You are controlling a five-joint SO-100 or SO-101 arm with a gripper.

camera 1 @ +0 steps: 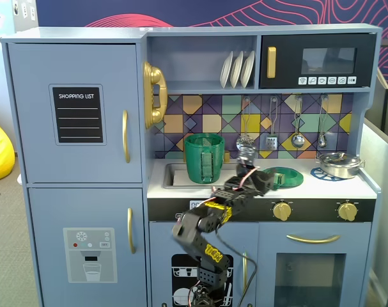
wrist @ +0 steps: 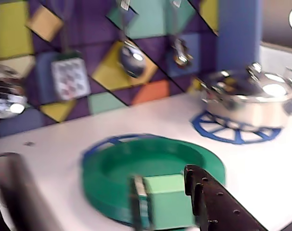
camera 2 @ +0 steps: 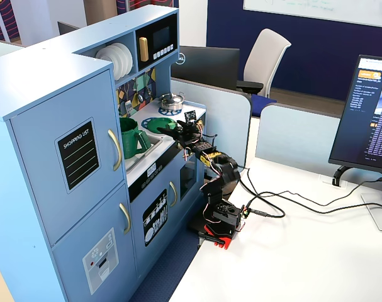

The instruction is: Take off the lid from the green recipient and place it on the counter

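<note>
Dark-green plastic marks both task items on this grey-blue toy kitchen. In a fixed view from the front, the green recipient (camera 1: pixel 204 158) stands open-topped at centre frame, by the sink recess, with nothing covering its mouth. The lid (camera 1: pixel 284 176) lies to its right, well apart from it, flat on the counter (camera 1: pixel 347 187) over a blue burner ring. The wrist view shows the lid (wrist: pixel 136 166) filling the lower centre, resting rim-up like a shallow dish, with its pale green handle (wrist: pixel 167 199) at the bottom edge. The gripper (wrist: pixel 167 202) sits around that handle, one finger on each side but spread wide open, so it appears not to be clasping the handle, though the blur leaves contact uncertain. A silver pan (wrist: pixel 249 98) sits at upper right on another burner ring, apart from the lid. Judging by this, the removal is done and the lid seems set down; what remains is likely only drawing the arm (camera 1: pixel 213 224) away. In the angled fixed view the gripper (camera 2: pixel 172 131) is too small to add detail.
</note>
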